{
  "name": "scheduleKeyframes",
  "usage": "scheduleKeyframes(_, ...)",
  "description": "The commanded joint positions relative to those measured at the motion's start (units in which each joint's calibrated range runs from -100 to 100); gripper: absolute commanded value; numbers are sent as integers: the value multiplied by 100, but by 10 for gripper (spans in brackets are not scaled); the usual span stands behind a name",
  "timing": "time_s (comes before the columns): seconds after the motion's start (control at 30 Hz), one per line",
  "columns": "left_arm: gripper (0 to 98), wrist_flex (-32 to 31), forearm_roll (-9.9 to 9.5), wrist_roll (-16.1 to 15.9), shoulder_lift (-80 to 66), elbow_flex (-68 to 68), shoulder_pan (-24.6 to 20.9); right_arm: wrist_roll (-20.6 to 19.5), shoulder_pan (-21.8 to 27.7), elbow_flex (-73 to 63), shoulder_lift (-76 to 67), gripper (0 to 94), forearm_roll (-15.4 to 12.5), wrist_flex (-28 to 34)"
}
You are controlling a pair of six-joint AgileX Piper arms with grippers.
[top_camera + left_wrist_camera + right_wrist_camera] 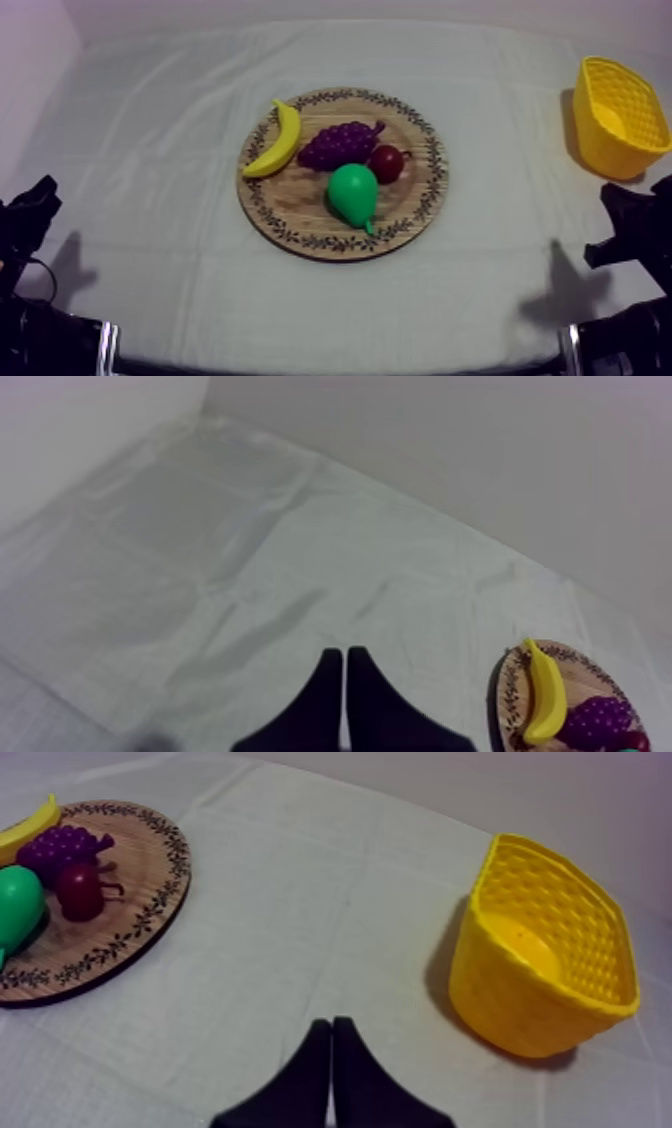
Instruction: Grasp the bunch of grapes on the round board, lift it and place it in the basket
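Left claw [344,656] and right claw [331,1025] both pressed together, empty; you should find the bunch of grapes [340,146] light, rigid, bumpy: pinch across its broad middle.

Purple bunch of grapes [339,145] on wooden board [300,222], yellow basket [620,120] apart

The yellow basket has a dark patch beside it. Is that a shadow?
Yes: in the top view the yellow basket throws a shadow onto the cloth toward the wooden board; in the right wrist view the same dark patch hugs its base on that side.
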Motion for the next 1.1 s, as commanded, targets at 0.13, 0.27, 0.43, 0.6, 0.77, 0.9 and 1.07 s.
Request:
scheduleKeyframes(0.13,1,-1,0,1,5,0,-3,-3,0,-2,-3,5,-1,1)
scheduleKeyframes(0.27,1,-1,0,1,5,0,-3,-3,0,-2,-3,5,-1,1)
scheduleKeyframes(0.43,1,-1,0,1,5,0,-3,-3,0,-2,-3,5,-1,1)
scheduleKeyframes(0.6,1,-1,0,1,5,0,-3,-3,0,-2,-3,5,-1,1)
scheduleKeyframes(0.77,1,-1,0,1,5,0,-3,-217,-4,-2,-3,5,-1,1)
scheduleKeyframes(0.9,1,-1,0,1,5,0,-3,-422,-56,-2,-3,5,-1,1)
scheduleKeyframes(1.07,1,-1,0,-3,5,0,-3,-152,-105,-2,-3,5,-1,1)
